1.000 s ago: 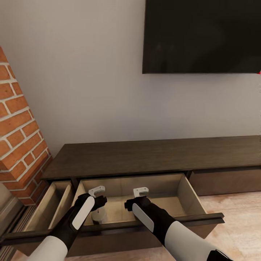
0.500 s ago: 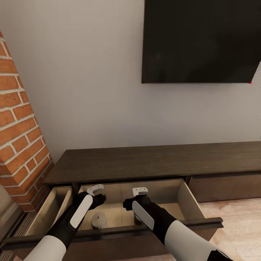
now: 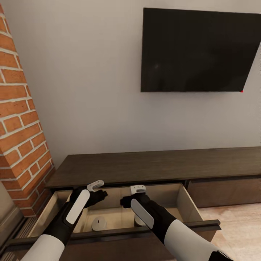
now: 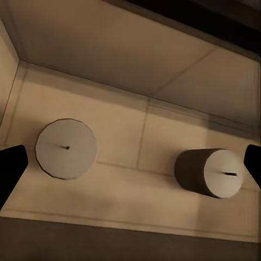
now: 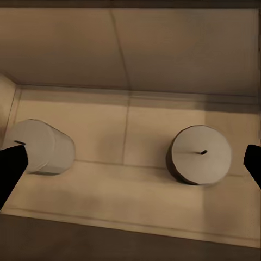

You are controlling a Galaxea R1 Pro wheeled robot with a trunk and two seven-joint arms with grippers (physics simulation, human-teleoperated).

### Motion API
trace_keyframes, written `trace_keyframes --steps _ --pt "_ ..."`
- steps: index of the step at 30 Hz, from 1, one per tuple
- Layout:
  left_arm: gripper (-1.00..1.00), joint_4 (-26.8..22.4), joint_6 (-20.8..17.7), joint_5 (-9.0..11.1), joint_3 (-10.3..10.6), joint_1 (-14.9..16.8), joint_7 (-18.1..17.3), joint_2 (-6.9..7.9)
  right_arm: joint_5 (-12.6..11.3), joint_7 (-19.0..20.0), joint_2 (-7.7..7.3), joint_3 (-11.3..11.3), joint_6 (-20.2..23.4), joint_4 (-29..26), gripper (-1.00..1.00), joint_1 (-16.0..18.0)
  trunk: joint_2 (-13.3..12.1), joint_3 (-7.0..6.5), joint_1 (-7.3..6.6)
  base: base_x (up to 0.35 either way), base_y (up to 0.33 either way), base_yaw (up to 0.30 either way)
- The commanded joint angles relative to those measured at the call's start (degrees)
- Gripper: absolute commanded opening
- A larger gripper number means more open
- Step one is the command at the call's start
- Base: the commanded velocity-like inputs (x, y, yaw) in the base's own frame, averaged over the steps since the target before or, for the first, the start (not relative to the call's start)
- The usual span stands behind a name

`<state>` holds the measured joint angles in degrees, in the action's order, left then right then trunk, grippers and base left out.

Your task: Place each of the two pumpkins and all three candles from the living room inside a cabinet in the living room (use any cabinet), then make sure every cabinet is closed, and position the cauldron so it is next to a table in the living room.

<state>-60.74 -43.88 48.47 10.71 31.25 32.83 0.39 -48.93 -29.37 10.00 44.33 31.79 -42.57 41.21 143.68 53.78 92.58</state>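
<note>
Hovering with jaws apart and empty, the left gripper [image 3: 95, 186] and right gripper [image 3: 138, 189] have risen from two pale cylindrical candles [image 4: 66, 148] [image 5: 199, 154], now released in the long dark-brown cabinet's [image 3: 152, 165] open drawer [image 3: 188, 203].

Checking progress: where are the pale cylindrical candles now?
Both pale cylindrical candles stand inside the open drawer of the dark-brown cabinet, below the two grippers.

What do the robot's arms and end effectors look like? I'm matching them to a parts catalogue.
Both arms are white at the upper segment, then black toward the wrist, each bearing a white oval forearm panel. The left end effector and right end effector carry small light-grey fingers. No cables or markings are visible.
</note>
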Motion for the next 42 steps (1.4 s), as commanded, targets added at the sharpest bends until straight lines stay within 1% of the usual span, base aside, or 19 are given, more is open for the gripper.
trace_keyframes --steps 1,8,12,26,35,42 --pt "1.0 -0.1 0.0 0.6 0.1 0.0 0.6 0.04 -0.5 -0.5 0.0 0.1 0.1 0.0 1.0 0.1 0.0 -0.16 -0.03 -0.004 0.0 0.0" --pt "1.0 -0.2 -0.1 0.5 0.0 0.0 0.6 0.21 -0.5 -0.6 0.0 0.1 0.1 -0.1 1.0 0.1 -0.1 -1.72 -0.22 -0.005 0.0 0.0" --pt "1.0 -0.3 -0.1 0.5 -0.1 0.0 0.6 0.41 -0.5 -0.6 0.0 0.1 0.1 -0.1 1.0 0.0 -0.1 -2.6 -0.32 -0.171 0.037 0.0" --pt "1.0 -0.3 -0.1 0.5 -0.1 0.0 0.6 0.48 -0.5 -0.8 0.0 0.1 0.2 -0.1 1.0 0.0 -0.3 -5.7 -0.68 -0.014 0.002 0.0" --pt "1.0 -0.3 -0.1 0.5 -0.1 0.0 0.6 0.48 -0.5 -0.7 0.0 0.1 0.2 -0.1 1.0 0.0 -0.5 -7.69 -0.93 -0.243 0.082 0.0" --pt "1.0 -0.3 -0.1 0.5 -0.1 0.0 0.7 0.48 -0.5 -0.7 0.0 0.1 0.2 -0.1 1.0 0.0 -3.3 -8.95 -2.47 -0.308 0.116 0.0"
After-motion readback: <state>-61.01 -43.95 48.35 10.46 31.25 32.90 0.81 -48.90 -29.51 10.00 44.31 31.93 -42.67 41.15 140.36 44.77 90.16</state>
